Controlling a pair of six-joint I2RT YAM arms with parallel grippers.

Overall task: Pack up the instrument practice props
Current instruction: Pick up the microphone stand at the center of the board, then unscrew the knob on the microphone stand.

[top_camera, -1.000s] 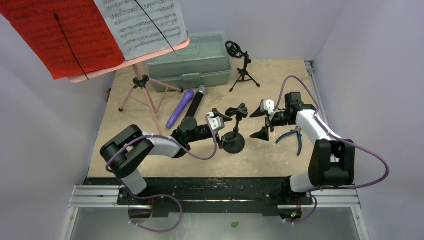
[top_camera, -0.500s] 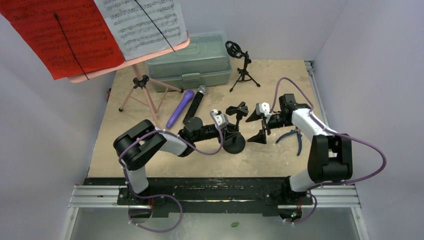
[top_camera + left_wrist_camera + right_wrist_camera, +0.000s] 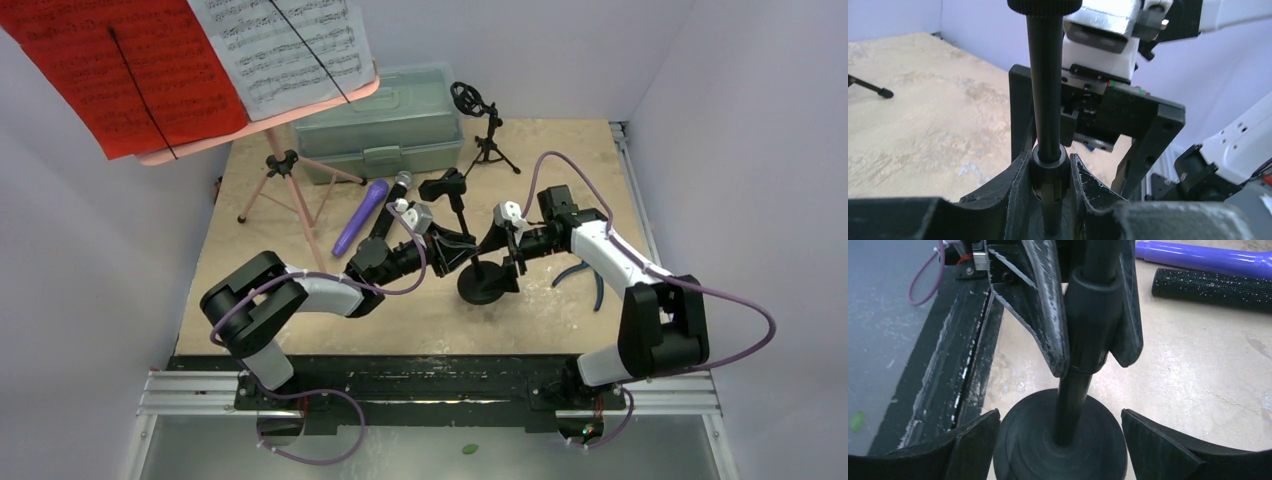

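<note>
The left gripper (image 3: 1049, 161) is squeezed tight on the thin pole of the black mic mount (image 3: 487, 288), the one w/ the round foot, in the middle of the table (image 3: 560, 160). The pole leans (its top tips far and left). The right gripper (image 3: 1059, 416) is spread wide, one finger each side of the pole; can't tell if it touches. The purple microphone (image 3: 360, 217) lies flat, a bit to the left.

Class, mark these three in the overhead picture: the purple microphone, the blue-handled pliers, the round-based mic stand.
purple microphone (image 3: 361, 216), top view, middle of its body.
blue-handled pliers (image 3: 574, 270), top view, on a blue handle.
round-based mic stand (image 3: 487, 289), top view, on its round base.
</note>
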